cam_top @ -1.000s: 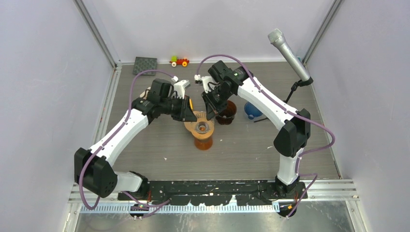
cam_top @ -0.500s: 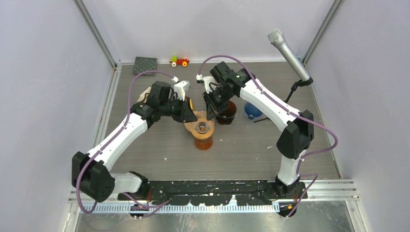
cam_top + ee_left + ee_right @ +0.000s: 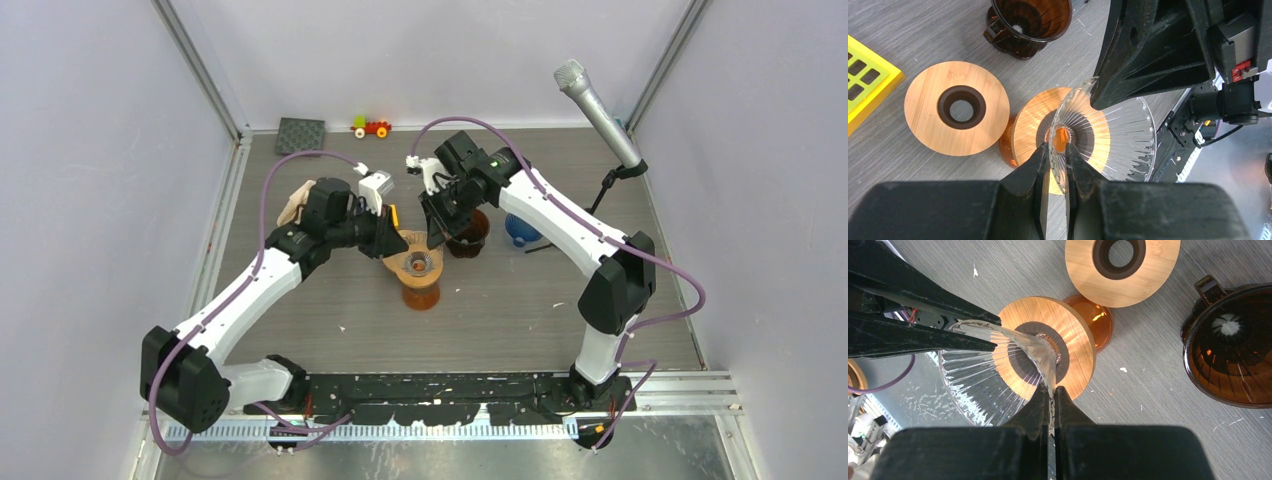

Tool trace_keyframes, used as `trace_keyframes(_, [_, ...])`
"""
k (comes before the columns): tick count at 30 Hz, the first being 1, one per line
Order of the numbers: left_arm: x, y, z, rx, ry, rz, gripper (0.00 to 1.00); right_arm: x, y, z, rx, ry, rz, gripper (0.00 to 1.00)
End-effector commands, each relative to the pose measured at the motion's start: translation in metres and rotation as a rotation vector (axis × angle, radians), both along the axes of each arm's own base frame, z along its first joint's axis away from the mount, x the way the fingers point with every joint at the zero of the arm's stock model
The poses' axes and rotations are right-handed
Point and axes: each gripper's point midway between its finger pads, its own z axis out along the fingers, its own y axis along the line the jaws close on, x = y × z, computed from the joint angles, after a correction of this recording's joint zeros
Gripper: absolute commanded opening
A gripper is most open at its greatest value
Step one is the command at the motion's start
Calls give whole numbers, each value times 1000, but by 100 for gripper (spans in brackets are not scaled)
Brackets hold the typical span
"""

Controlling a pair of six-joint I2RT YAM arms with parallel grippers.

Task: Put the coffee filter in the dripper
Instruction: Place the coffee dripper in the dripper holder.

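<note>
A clear ribbed dripper cone [image 3: 1108, 135] hangs tilted over a wooden collar [image 3: 1075, 332] on an amber glass carafe [image 3: 421, 293]. My left gripper [image 3: 1055, 150] is shut on the cone's rim from the left. My right gripper [image 3: 1052, 392] is shut on the opposite rim. In the top view the cone [image 3: 420, 262] sits between the left gripper [image 3: 400, 240] and the right gripper [image 3: 437, 236]. A beige paper filter [image 3: 295, 203] lies on the table behind my left arm, in no gripper.
A second wooden disc [image 3: 957, 107] lies beside the carafe. A dark brown dripper [image 3: 1230, 350] stands to the right, with a blue cup [image 3: 518, 228] past it. A microphone [image 3: 598, 110], toy train [image 3: 371, 126] and grey plate [image 3: 301, 135] are at the back. A yellow grid piece [image 3: 863, 80] is left.
My left arm has swung a little to the left at the elbow, uncovering more of the beige filter behind it. Both grippers keep their hold on the clear cone, which has barely moved.
</note>
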Motion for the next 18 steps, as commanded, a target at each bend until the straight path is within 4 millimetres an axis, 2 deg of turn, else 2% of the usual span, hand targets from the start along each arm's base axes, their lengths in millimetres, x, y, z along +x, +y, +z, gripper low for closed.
trace_keyframes(1, [-21,16,-80,188,127,-37,0,9,8,-36,-68,-38,35,1])
trace_keyframes(18, [-33,14,-99,216,122,-106,0,4,8,-58,-95,-38,42,0])
